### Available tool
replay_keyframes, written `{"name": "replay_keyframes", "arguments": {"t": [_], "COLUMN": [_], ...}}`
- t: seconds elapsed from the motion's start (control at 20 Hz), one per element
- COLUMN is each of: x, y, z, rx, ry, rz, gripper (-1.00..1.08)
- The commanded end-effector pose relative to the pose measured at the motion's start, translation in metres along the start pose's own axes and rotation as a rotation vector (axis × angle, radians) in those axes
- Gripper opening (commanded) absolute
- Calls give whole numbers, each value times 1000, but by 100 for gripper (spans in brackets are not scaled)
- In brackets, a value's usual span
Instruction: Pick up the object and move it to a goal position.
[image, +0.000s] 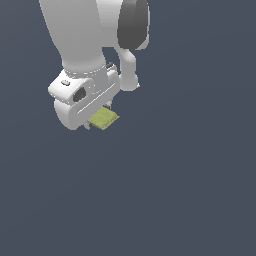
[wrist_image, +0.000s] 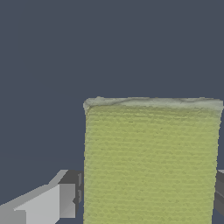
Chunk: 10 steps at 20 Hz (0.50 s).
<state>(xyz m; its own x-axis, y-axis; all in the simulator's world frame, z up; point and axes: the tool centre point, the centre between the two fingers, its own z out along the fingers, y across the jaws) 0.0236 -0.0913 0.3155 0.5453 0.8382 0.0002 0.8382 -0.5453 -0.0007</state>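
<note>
The object, a small flat yellow-green block (image: 105, 119) with a textured top, sits right under the white gripper (image: 97, 116) in the exterior view, partly covered by the hand. In the wrist view the block (wrist_image: 151, 157) fills the space between the two fingers. One grey fingertip (wrist_image: 70, 199) lies against one long side and the other fingertip (wrist_image: 220, 192) against the opposite side. The gripper (wrist_image: 146, 199) is shut on the block. I cannot tell whether the block rests on the surface or hangs above it.
A plain dark blue-grey surface (image: 190, 190) spreads all around the gripper. The white arm (image: 80, 35) rises above the hand toward the top of the exterior view. No goal marker shows in either view.
</note>
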Motion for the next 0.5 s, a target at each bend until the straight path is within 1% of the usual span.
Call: {"name": "replay_keyframes", "arguments": {"t": [0.0,0.45], "x": [-2,-8], "y": [0,3], "z": [-29,-117], "rx": [0,0], "ry": [0,1], "rz": [0,1], "gripper": [-100,-100]}}
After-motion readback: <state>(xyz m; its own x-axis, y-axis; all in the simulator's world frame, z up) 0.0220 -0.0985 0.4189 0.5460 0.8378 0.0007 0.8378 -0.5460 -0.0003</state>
